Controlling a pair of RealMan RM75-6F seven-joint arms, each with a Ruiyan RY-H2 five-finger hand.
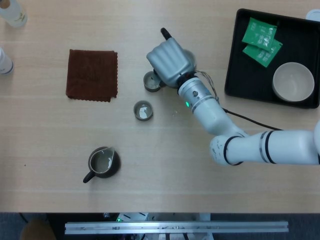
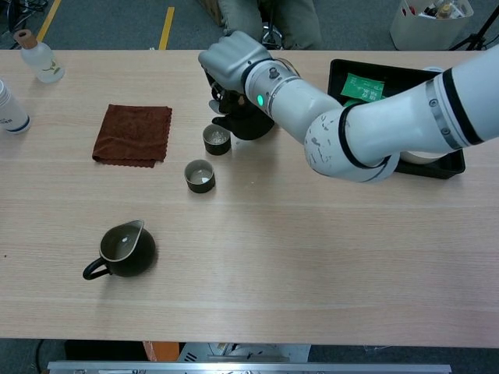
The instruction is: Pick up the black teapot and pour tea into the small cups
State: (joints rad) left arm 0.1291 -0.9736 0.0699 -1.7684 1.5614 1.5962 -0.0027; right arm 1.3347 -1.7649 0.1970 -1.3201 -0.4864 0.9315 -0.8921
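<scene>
My right hand point(image 1: 169, 61) grips the black teapot point(image 2: 248, 121) from above, just right of the far small cup point(image 1: 152, 81) point(image 2: 216, 139). The hand hides most of the pot in the head view; only its black handle point(image 1: 165, 34) sticks out behind. The spout points left toward the far cup, and no stream shows. A second small cup point(image 1: 143, 110) point(image 2: 199, 175), with pale liquid in it, stands a little nearer and to the left. My left hand appears in neither view.
A brown cloth point(image 1: 92, 74) lies left of the cups. A dark pitcher point(image 1: 103, 162) stands at the front left. A black tray point(image 1: 235, 60) at the right holds a white bowl point(image 1: 293, 81) and green packets point(image 1: 260, 35). Bottles point(image 1: 12, 12) stand at the far left.
</scene>
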